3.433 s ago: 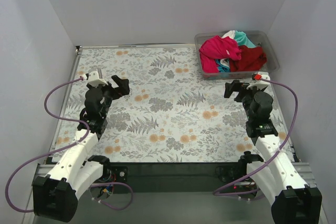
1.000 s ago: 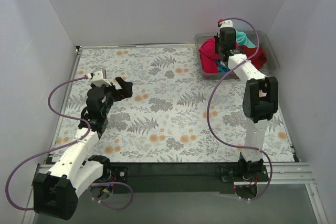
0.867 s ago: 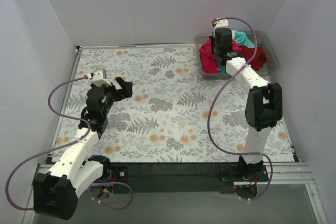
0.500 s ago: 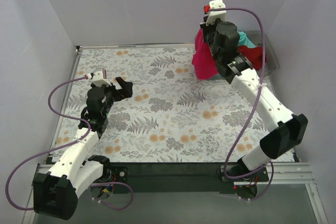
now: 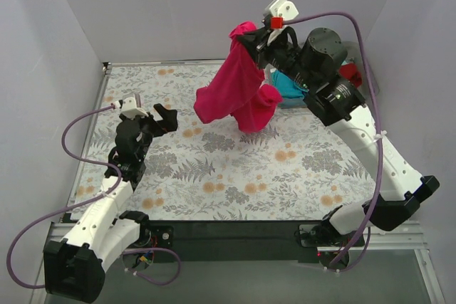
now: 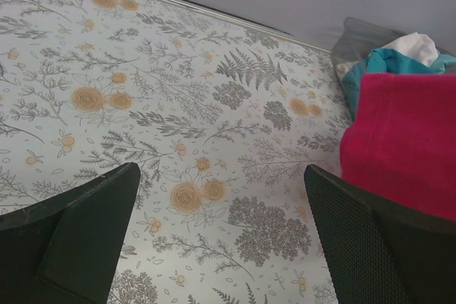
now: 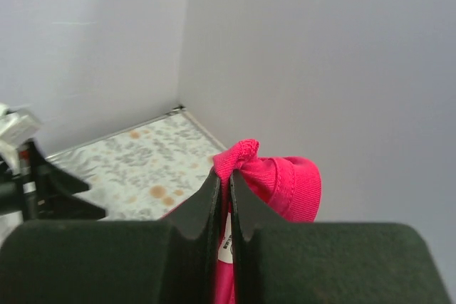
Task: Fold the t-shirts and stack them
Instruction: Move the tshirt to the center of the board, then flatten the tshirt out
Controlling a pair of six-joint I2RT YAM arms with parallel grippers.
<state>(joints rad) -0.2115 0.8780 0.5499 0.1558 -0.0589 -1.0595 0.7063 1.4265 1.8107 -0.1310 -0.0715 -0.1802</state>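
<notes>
Overhead, the right claw was clenched on a bunched edge of the magenta-pink t-shirt, holding it high above the far side of the table. The cloth hung down in loose folds, and whether its lowest fold touched the floral surface could not be told. From the right wrist, both fingers were seen pressed together with the pink hem pinched between them. Behind that arm, the teal t-shirt and a bit of the dark red t-shirt lay in the clear plastic bin at the far right corner, and the left wrist view showed a white t-shirt above the teal one. The left claw hovered over the table's left part, jaws spread wide, gripping nothing.
</notes>
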